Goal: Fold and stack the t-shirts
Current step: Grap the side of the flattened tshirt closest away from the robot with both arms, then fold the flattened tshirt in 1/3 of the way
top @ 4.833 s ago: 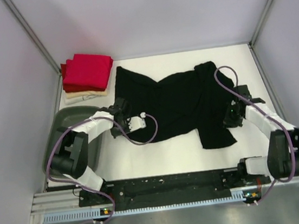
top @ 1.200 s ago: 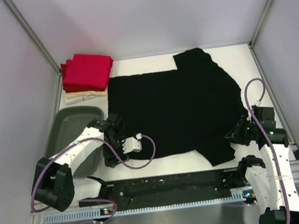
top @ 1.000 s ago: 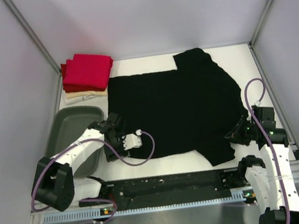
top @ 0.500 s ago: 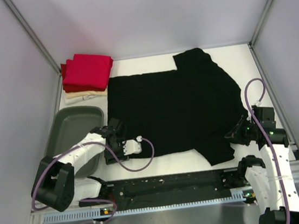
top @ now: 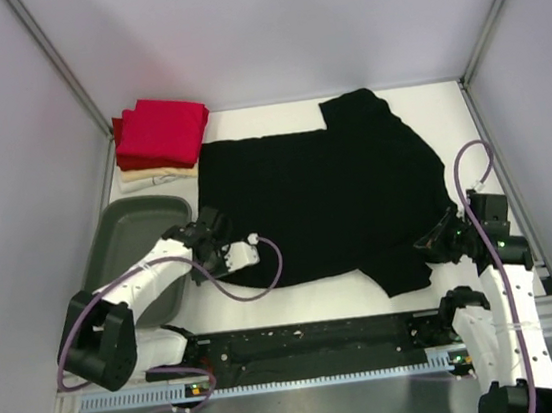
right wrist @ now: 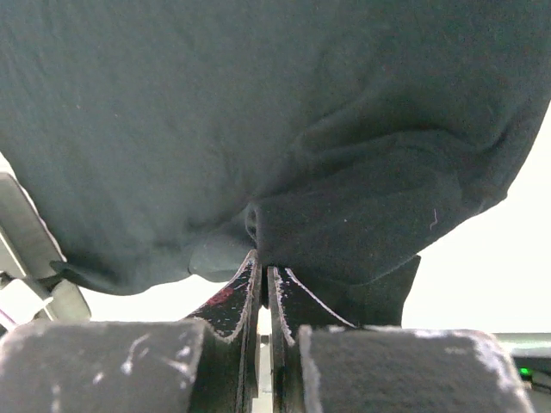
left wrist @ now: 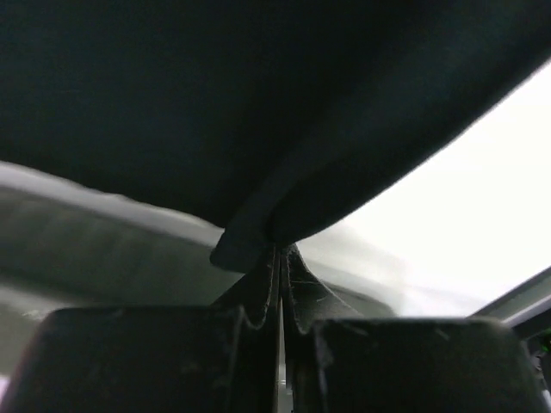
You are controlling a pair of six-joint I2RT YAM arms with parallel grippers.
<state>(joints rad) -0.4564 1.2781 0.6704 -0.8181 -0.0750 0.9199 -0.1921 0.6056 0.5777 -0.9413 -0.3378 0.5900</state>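
I am pinching the black shirt with both grippers. The fingers of my left gripper are pressed together on a small fold of the near left hem. My right gripper is clamping a bunched corner on the near right side in the same way.

Compared with half a second ago, my left gripper is moving up and inward, away from the near edge of the table, and it is carrying the hem with it. My right gripper is also rising a little. The near edge of the shirt is now coming off the table, while the rest of it is lying spread flat in the middle as before.

I am judging that the spreading is finished and the first fold is only beginning: the near half is starting to go over the far half. The red shirts are waiting folded in the far left corner, on top of a cream shirt. The black one is going there last.
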